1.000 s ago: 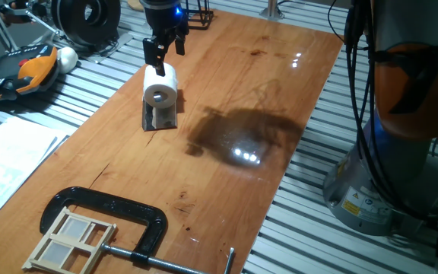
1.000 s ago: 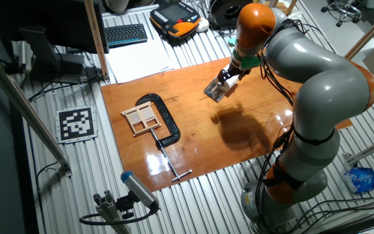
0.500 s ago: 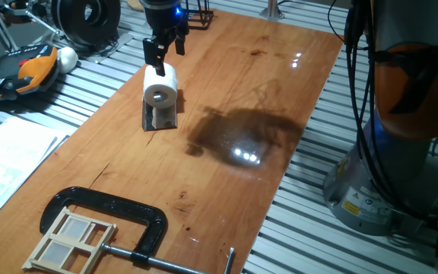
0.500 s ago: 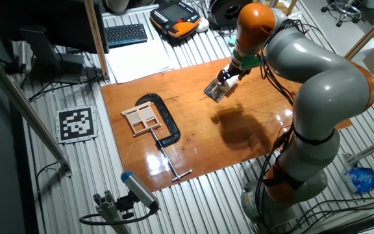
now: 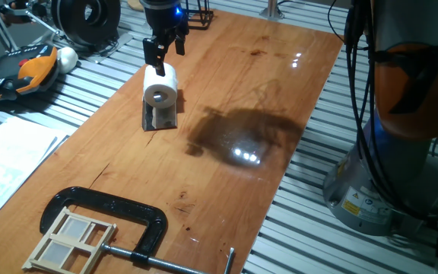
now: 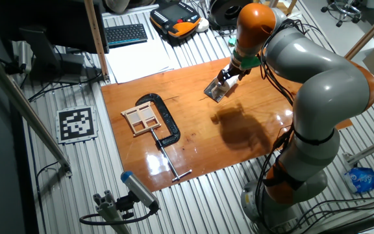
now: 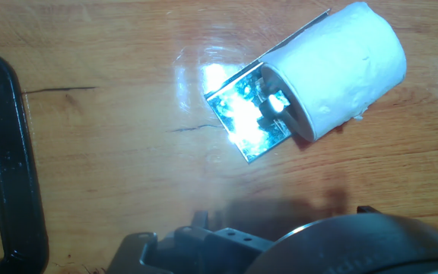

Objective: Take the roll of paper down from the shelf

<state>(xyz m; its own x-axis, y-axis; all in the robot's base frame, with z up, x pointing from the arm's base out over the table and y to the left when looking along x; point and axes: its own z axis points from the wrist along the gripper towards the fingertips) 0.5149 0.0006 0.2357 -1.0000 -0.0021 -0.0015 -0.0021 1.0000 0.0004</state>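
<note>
One white roll of paper [image 5: 160, 85], up on top of the small dark shelf [image 5: 160, 119], hollow middle facing out to the front. Not yet down on the counter [image 5: 226, 99]. Shelf standing on the wood near the far left edge, flat plate at the bottom.

Well above the roll, the hand [image 5: 165, 49], pointing down. Released, holding nothing, with the two black fingers [image 5: 150, 54] spread apart and a clear gap between. Both fingertips well clear of the top of the roll; not touching, some way above.

From the other fixed view, same hand [image 6: 228, 73] at the end of the big grey and orange arm [image 6: 304, 78], over the roll [image 6: 221, 83] and shelf [image 6: 214, 93].

From the hand view, roll [image 7: 341, 67] lying slanted toward the top right, shiny shelf plate [image 7: 242, 114] poking out at the lower left end, bright with glare.

Well apart, at the near end of the counter, a black C-clamp [image 5: 109, 211] around a little wooden frame [image 5: 68, 242]. Off the counter to the left, a white ball [image 5: 67, 57] and some sheets of paper [image 5: 6, 164].
</note>
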